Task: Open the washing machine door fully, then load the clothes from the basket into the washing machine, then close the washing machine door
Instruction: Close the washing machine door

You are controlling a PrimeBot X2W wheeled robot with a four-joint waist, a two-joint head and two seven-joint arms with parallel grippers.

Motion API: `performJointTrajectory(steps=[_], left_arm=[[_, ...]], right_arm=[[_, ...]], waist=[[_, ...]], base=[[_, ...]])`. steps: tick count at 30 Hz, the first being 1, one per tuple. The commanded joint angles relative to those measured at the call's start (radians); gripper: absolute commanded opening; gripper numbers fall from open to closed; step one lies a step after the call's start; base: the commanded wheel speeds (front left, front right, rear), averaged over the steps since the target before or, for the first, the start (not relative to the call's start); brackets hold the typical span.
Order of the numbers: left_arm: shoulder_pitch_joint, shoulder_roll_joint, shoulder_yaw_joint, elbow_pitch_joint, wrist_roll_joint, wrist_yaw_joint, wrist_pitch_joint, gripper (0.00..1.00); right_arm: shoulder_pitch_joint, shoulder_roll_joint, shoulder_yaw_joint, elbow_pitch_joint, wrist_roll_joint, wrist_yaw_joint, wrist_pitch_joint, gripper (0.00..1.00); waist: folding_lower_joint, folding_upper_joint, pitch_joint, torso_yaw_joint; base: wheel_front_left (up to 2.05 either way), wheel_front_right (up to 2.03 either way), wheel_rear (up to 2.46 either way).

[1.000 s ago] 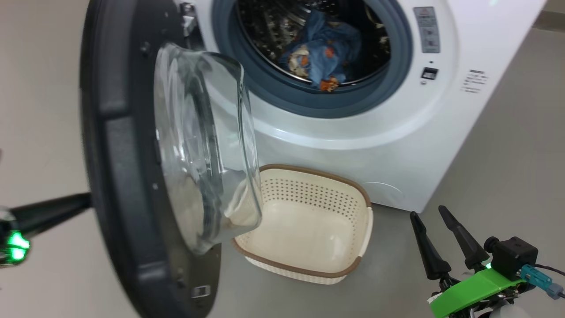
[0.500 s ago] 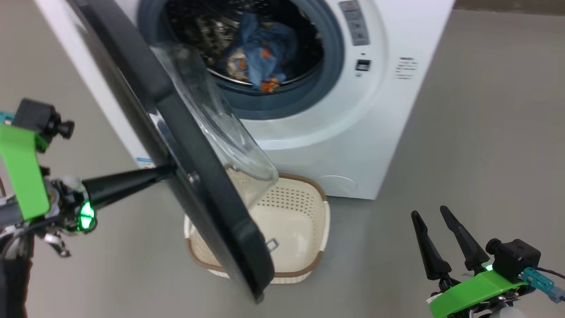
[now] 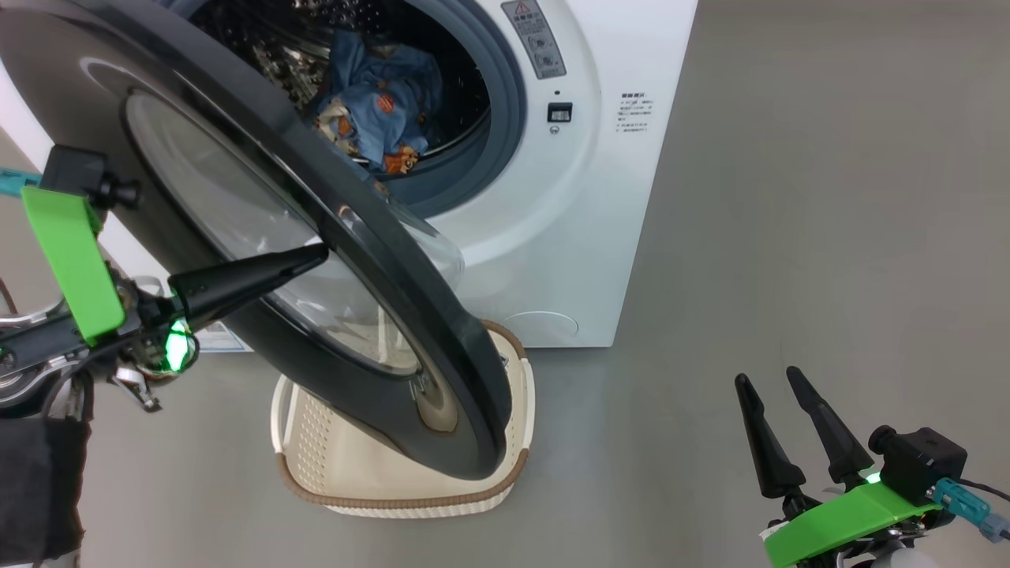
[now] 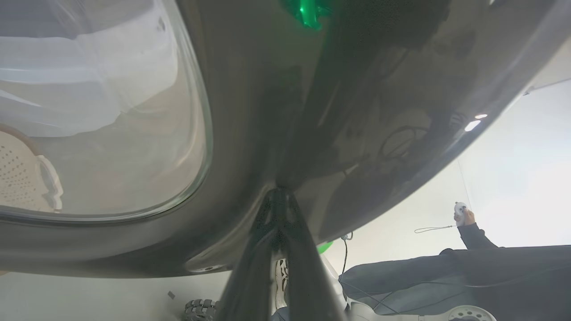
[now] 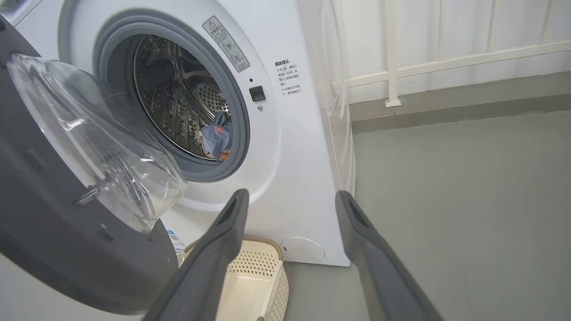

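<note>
Grey floor (image 3: 789,197) bears the washing machine (image 3: 600,237), its label (image 3: 530,35) (tiny print) illegible.

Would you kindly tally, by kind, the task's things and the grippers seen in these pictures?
washing machine: 1
washing machine door: 1
basket: 1
bundle of clothes, in the drum: 1
grippers: 2 (left gripper, right gripper)
Total: 6

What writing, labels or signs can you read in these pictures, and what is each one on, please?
Grey sticker on the washing machine front: a red warning triangle, text below too small to read.
Printed block right of it: dark characters, too blurred to read.
No other text is legible.
</note>
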Motion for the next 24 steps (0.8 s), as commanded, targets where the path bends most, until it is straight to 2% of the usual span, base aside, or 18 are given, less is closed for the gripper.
performJointTrajectory(steps=[1,13,18,19,20,21,23,24], left_arm=[[-0.031,0.040,0.039,-0.025,0.012,-0.007,-0.008,0.00],[0.125,0.061,0.106,-0.119,0.007,-0.007,-0.019,0.00],[0.220,0.082,0.140,-0.178,0.057,-0.007,-0.060,0.01],[0.240,0.087,0.143,-0.193,0.075,-0.007,-0.072,0.07],[0.258,0.089,0.147,-0.205,0.087,-0.007,-0.085,0.27],[0.276,0.089,0.153,-0.214,0.098,-0.007,-0.102,0.39],[0.311,0.094,0.161,-0.230,0.124,-0.007,-0.136,0.50],[0.327,0.095,0.166,-0.235,0.136,-0.007,-0.157,0.78]], right_arm=[[-0.005,-0.002,0.017,-0.024,-0.012,0.002,-0.005,1.00],[0.025,-0.007,0.026,-0.015,-0.003,0.002,-0.005,1.00],[0.037,-0.013,0.029,-0.019,0.000,0.002,-0.005,1.00],[0.038,-0.014,0.029,-0.019,0.001,0.002,-0.005,1.00],[0.039,-0.015,0.030,-0.020,0.002,0.002,-0.005,1.00],[0.041,-0.017,0.029,-0.020,0.002,0.002,-0.005,1.00],[0.044,-0.020,0.028,-0.022,0.003,0.002,-0.005,1.00],[0.046,-0.022,0.027,-0.022,0.003,0.002,-0.005,1.00]], waist=[[0.0000,-0.0001,-0.012,0.006],[0.0000,-0.0001,-0.076,0.074],[0.0000,-0.0001,-0.084,0.085],[0.0000,-0.0001,-0.084,0.086],[0.0000,-0.0001,-0.083,0.086],[0.0000,-0.0001,-0.082,0.085],[0.0000,-0.0001,-0.079,0.083],[0.0000,-0.0001,-0.078,0.080]], base=[[0.00,0.00,0.00],[0.00,0.00,0.00],[0.00,0.00,0.00],[0.00,0.00,0.00],[0.00,0.00,0.00],[0.00,0.00,0.00],[0.00,0.00,0.00],[0.00,0.00,0.00]])
